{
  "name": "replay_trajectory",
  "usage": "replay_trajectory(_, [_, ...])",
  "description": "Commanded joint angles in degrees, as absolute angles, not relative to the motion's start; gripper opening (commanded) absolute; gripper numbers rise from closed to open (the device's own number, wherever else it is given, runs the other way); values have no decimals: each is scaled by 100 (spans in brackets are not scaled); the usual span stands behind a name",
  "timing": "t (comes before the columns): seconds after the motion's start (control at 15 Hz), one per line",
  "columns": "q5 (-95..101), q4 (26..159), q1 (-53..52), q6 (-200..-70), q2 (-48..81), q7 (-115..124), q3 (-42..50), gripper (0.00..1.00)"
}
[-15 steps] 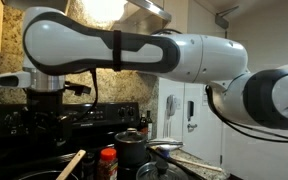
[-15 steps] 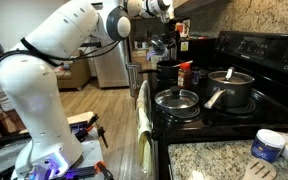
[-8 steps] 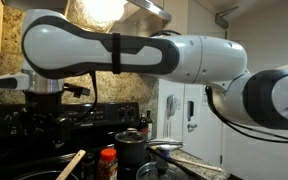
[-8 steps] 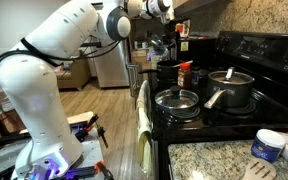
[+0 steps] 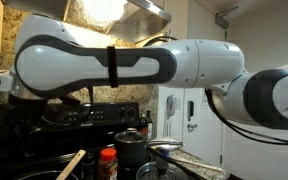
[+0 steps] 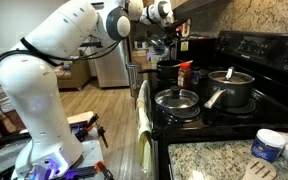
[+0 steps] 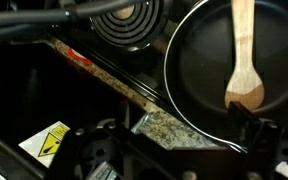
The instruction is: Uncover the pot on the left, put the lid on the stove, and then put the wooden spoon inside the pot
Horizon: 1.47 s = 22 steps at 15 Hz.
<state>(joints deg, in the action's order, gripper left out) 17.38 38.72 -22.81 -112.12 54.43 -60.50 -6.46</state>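
Observation:
A steel pot with a knobbed lid (image 6: pixel 229 88) stands on the black stove (image 6: pixel 246 110). It also shows in an exterior view (image 5: pixel 131 143). A pan under a glass lid (image 6: pixel 177 100) sits in front of it. The wooden spoon (image 7: pixel 246 60) lies in a dark frying pan (image 7: pixel 189 75), bowl end toward my gripper; its handle shows in an exterior view (image 5: pixel 74 163). My gripper (image 7: pixel 169 150) hangs high over that pan's rim, open and empty. In an exterior view the gripper (image 6: pixel 167 38) is above the far end of the stove.
A red-capped bottle (image 6: pixel 184 75) stands by the far pots and shows in an exterior view (image 5: pixel 108 160). A coil burner (image 7: pixel 124 20) lies beside the frying pan. A granite counter (image 6: pixel 219 160) holds a white tub (image 6: pixel 269 145). A towel (image 6: pixel 142 115) hangs on the oven door.
The arm has swung and its wrist has turned; the forearm now fills more of the view. Pots, lids and spoon have not moved.

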Motion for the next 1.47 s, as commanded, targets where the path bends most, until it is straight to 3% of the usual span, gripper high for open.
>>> replay_trajectory(0.0, [1844, 4992, -2391, -12106, 4969, -4660, -462, 100])
replay_trajectory(0.07, [1948, 5294, -2457, -12429, 4857, -4241, -339, 100])
replay_trajectory(0.13, [1788, 4419, -2375, -11978, 5358, -4923, -513, 100])
replay_trajectory(0.47, [1844, 4873, -2450, -12287, 5154, -4425, -369, 100])
replay_trajectory(0.6, [1924, 4688, -2591, -11793, 5122, -4111, -212, 100])
replay_trajectory(1.0, [1790, 6267, -2577, -11498, 3856, -2422, -30, 100])
replay_trajectory(1.4, [1803, 7840, -2584, -12452, 2982, -347, 18, 100])
